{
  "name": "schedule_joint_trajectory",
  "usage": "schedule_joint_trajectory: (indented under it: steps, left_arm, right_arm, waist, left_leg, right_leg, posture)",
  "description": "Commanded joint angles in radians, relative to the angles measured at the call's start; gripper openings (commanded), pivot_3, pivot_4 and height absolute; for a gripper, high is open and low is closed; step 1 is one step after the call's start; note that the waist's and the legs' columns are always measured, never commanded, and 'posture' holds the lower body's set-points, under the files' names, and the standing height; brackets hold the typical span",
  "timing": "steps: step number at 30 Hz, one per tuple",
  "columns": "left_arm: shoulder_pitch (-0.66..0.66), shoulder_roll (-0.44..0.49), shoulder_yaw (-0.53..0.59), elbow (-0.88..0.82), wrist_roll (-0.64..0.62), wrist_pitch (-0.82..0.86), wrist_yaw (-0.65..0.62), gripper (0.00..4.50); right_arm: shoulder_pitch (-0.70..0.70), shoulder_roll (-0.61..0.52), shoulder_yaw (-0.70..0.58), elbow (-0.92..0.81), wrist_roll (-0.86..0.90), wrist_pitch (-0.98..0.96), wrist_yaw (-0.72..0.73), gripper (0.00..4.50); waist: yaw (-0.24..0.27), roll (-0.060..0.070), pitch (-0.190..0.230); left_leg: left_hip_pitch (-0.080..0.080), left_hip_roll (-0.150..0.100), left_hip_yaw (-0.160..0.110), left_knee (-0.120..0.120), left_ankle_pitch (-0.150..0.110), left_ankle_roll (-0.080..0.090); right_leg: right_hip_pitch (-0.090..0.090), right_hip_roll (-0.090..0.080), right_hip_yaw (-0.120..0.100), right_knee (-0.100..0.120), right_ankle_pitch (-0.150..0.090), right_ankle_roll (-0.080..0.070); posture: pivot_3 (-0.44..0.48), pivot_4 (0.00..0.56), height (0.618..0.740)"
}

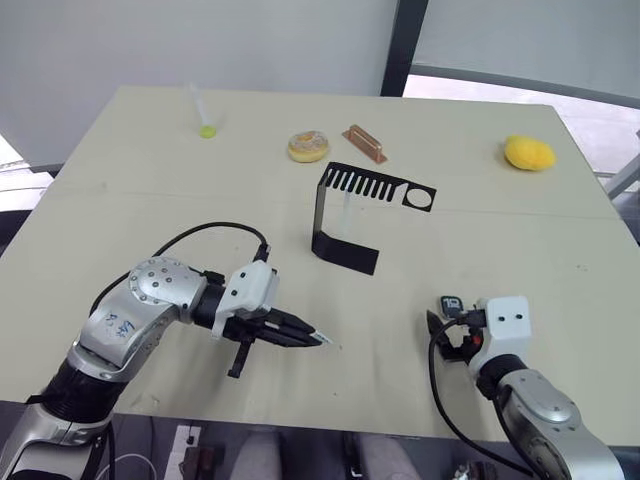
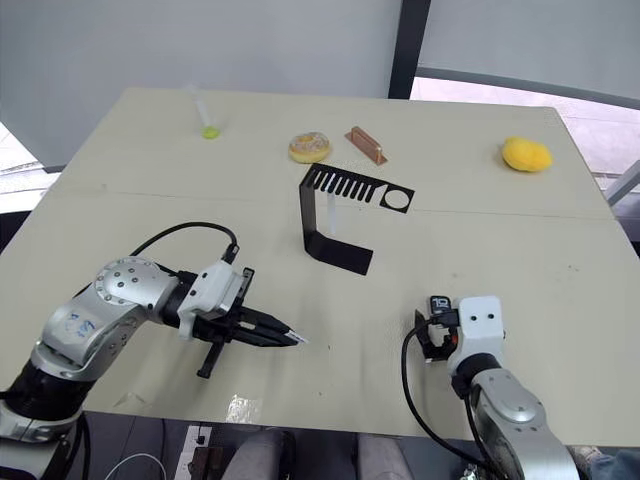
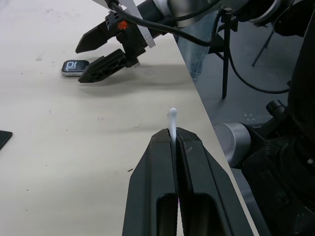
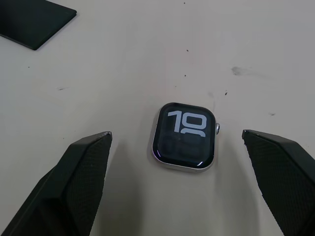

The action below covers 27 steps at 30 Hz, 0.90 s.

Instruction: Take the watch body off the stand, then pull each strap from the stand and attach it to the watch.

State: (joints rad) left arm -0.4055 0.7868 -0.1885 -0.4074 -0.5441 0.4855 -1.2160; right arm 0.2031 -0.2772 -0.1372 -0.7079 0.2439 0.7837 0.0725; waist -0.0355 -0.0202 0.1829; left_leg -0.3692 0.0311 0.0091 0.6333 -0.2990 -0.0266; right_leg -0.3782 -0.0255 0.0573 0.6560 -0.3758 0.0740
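Note:
The watch body (image 4: 184, 136) lies flat on the table with its screen up and pale digits showing, off the stand (image 1: 345, 215). My right gripper (image 4: 176, 133) is open, one finger on either side of the watch and clear of it. My left gripper (image 1: 312, 337) is low over the table's front, shut on a white strap (image 3: 172, 118) whose end sticks out past the fingertips. It points toward the right gripper (image 3: 81, 63) and the watch body (image 3: 75, 66). A faint pale strap (image 1: 347, 207) seems to hang from the stand's slotted top plate.
At the back of the table lie a doughnut (image 1: 308, 146), a copper-brown block (image 1: 364, 143), a yellow lump (image 1: 529, 153) and a clear tube with a yellow-green end (image 1: 205, 118). The table's front edge (image 3: 197, 93) runs close beside both grippers.

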Motion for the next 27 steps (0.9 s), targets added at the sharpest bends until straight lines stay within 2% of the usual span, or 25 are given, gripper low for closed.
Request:
schedule_joint_trajectory:
  steps: [1, 9, 27]
  left_arm:
    - [0.01, 0.009, 0.03, -0.052, -0.017, 0.008, 0.007, 0.0]
    - [0.009, 0.003, 0.031, -0.049, -0.007, 0.007, 0.003, 0.0]
    - [0.019, 0.005, 0.029, -0.032, 0.006, -0.013, -0.006, 0.0]
  right_arm:
    - [-0.002, 0.013, -0.014, 0.009, -0.036, -0.027, -0.028, 4.48]
    - [0.027, 0.03, 0.005, 0.064, -0.095, -0.098, -0.021, 4.48]
    - [0.027, 0.051, 0.004, 0.135, -0.078, -0.147, -0.005, 4.48]
  waist:
    - [0.002, 0.0, 0.0]
    - [0.002, 0.0, 0.0]
    - [0.0, -0.002, -0.001]
  left_leg:
    - [0.0, 0.0, 0.0, 0.0, 0.0, 0.0]
    - [0.0, 0.0, 0.0, 0.001, 0.0, 0.0]
    - [0.0, 0.0, 0.0, 0.002, 0.0, 0.0]
  right_leg:
    - [0.0, 0.0, 0.0, 0.0, 0.0, 0.0]
    - [0.0, 0.0, 0.0, 0.001, 0.0, 0.0]
    - [0.0, 0.0, 0.0, 0.003, 0.0, 0.0]
  posture:
    - [0.0, 0.15, 0.74]
    - [0.0, 0.15, 0.74]
    - [0.0, 0.15, 0.74]
